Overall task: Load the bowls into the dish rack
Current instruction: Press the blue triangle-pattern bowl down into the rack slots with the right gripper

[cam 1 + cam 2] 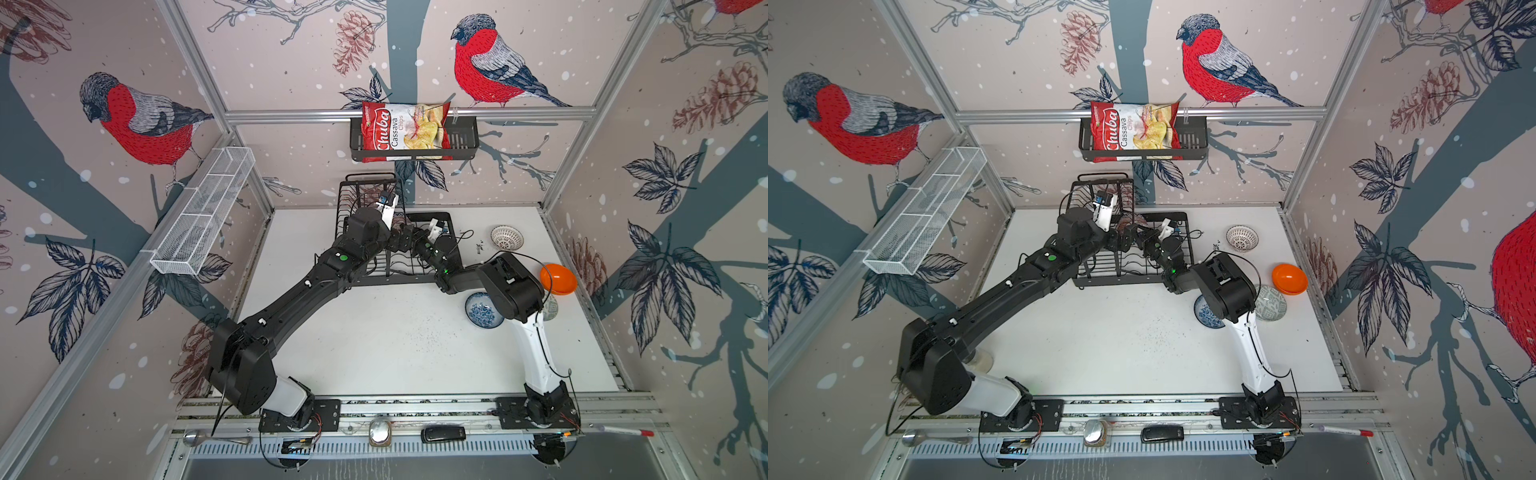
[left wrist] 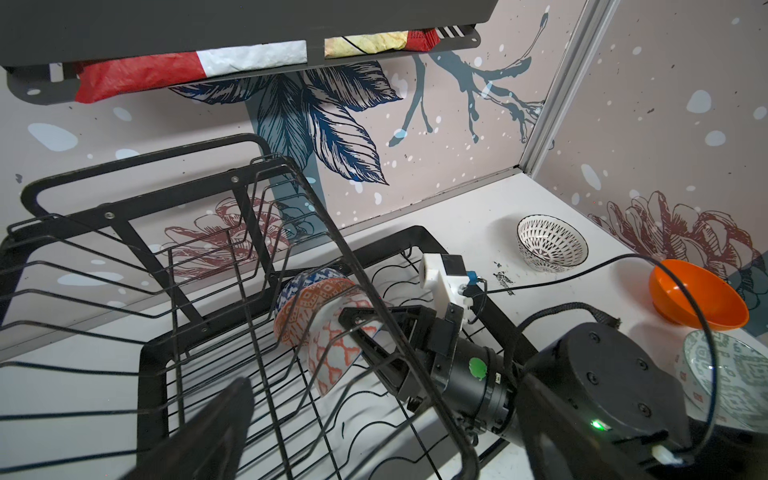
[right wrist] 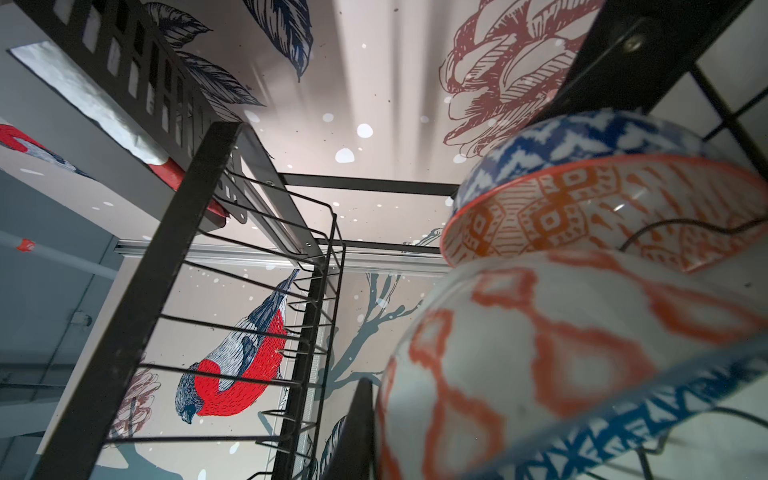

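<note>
Right now both arms reach into the black dish rack [image 1: 395, 279] at the back of the white tabletop [image 1: 374, 345]. The right gripper [image 2: 362, 332] is squeezed tight on the rim of a white bowl with orange marks [image 2: 332, 365]. That bowl stands tipped on its side in the low tray of the rack, next to the raised top part. Just behind it leans a blue bowl with an orange inside [image 2: 309, 297], also in the low tray. The two bowls sit so close that they seem to touch. The left gripper [image 1: 400, 241] hangs over the rack near them with its jaws wide apart, and it holds nothing.

Four more bowls sit on the tabletop to the right of the rack. The white lattice bowl [image 1: 506, 237] is near the back wall. The orange bowl [image 1: 559, 279] is by the right wall. The blue flower bowl [image 1: 482, 311] is partly under the right arm. The grey bowl [image 1: 1271, 303] is just beside the orange one.
</note>
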Robot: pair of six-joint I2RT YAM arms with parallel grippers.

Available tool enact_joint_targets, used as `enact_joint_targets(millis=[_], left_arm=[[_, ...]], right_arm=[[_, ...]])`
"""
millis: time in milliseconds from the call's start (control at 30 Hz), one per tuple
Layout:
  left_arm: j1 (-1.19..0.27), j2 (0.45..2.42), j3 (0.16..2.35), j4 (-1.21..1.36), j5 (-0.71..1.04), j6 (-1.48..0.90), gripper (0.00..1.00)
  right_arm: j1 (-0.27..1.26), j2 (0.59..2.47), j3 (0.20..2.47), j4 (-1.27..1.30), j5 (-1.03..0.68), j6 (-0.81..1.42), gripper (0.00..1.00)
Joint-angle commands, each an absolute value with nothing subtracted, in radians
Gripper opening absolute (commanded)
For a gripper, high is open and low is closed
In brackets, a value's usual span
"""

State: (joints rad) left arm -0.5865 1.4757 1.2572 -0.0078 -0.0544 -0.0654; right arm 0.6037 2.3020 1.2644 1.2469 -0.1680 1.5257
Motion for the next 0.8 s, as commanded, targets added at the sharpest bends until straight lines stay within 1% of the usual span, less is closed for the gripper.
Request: enact_joint_targets(millis=[0, 367, 767], left_arm=[[-0.585, 1.479, 1.266, -0.020, -0.043, -0.059, 0.98], [-0.585, 1.476, 1.267, -0.023, -0.042, -0.066, 0.98], [-0.585, 1.470, 1.266, -0.022, -0.050, -0.066, 0.98]], right_arm=[[0.609, 2.311, 1.288, 1.287, -0.181, 1.536, 0.00], [0.625, 2.367, 1.369, 1.216, -0.168, 1.557, 0.00], [0.631, 2.412, 1.426, 1.197, -0.160, 1.586, 0.00]])
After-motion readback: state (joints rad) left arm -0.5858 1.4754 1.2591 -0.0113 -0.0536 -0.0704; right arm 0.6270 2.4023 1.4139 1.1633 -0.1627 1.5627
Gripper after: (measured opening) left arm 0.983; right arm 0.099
